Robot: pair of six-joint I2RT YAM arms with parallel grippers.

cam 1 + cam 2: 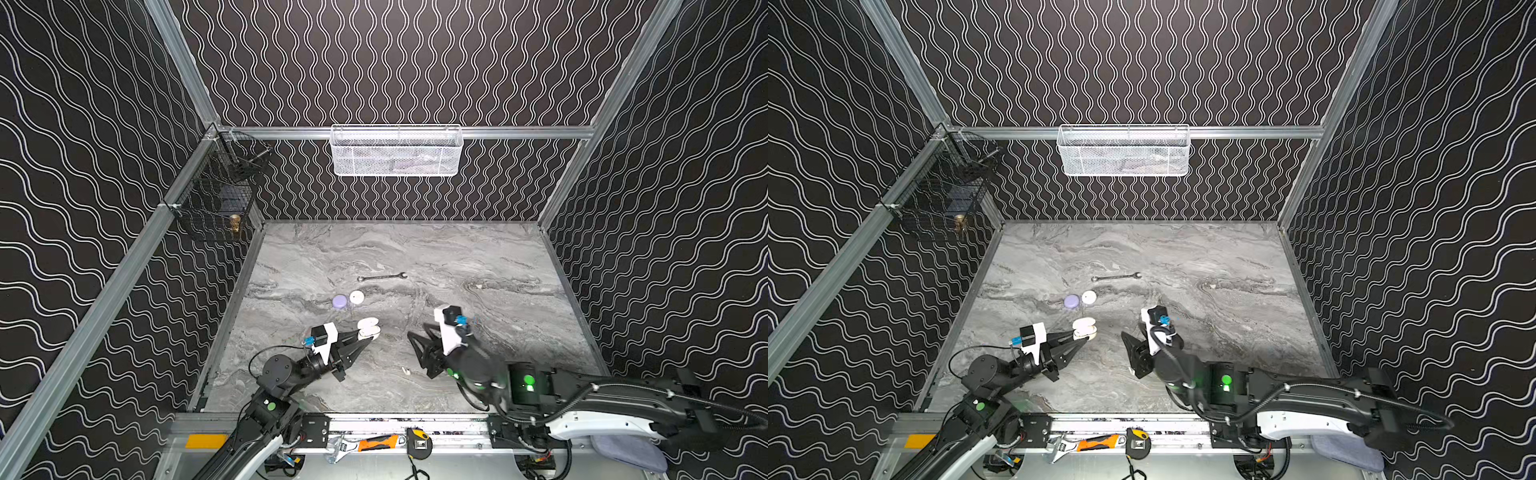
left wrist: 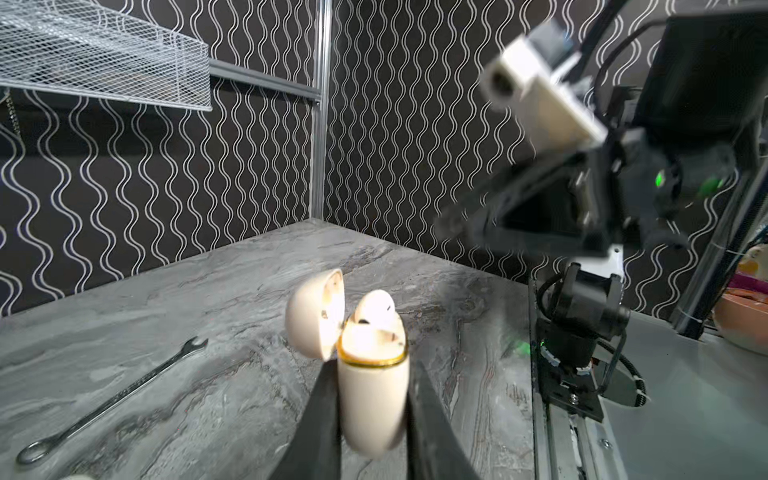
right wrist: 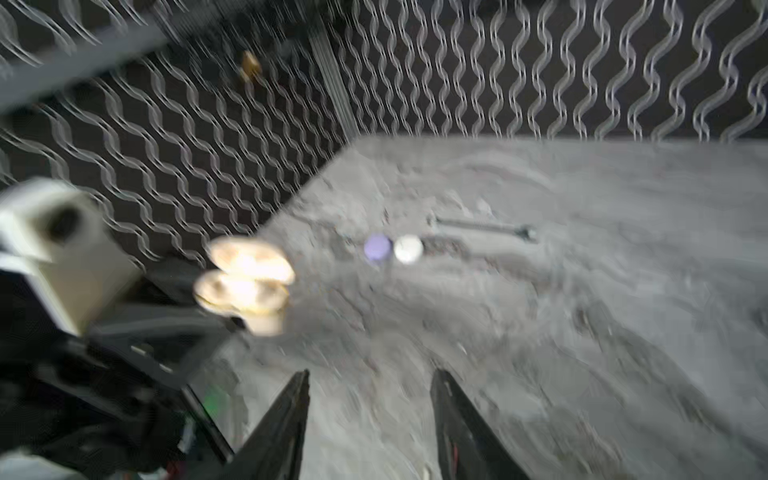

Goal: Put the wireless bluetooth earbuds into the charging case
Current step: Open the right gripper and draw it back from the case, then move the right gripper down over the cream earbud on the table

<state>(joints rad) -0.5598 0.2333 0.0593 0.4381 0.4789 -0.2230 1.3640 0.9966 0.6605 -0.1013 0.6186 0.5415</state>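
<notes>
While the left gripper (image 2: 372, 368) pinches it by the lower body, fingers pressed against both flanks, the charging case (image 2: 372, 407) stands upright. In both top views it sits toward the front left of the marble tabletop (image 1: 478, 257).

Case: glossy cream, rounded, gold band at the rim. Its hinged lid (image 2: 313, 316) is flipped open to one side.

One cream earbud (image 2: 374, 305) sits in a well, its bulb poking above the rim and showing dark vent marks. Cannot tell whether the second well is filled.

A white stemmed earbud (image 1: 405, 370) lies loose on the tabletop, just beside the right gripper (image 3: 372, 376). That gripper's fingers are spread with nothing between them; its wrist view is blurred.

Farther back, a lavender disc (image 1: 340, 301) and a white disc (image 1: 356, 296) lie side by side, nearly touching. A slim wrench (image 1: 382, 276) lies beyond them.
</notes>
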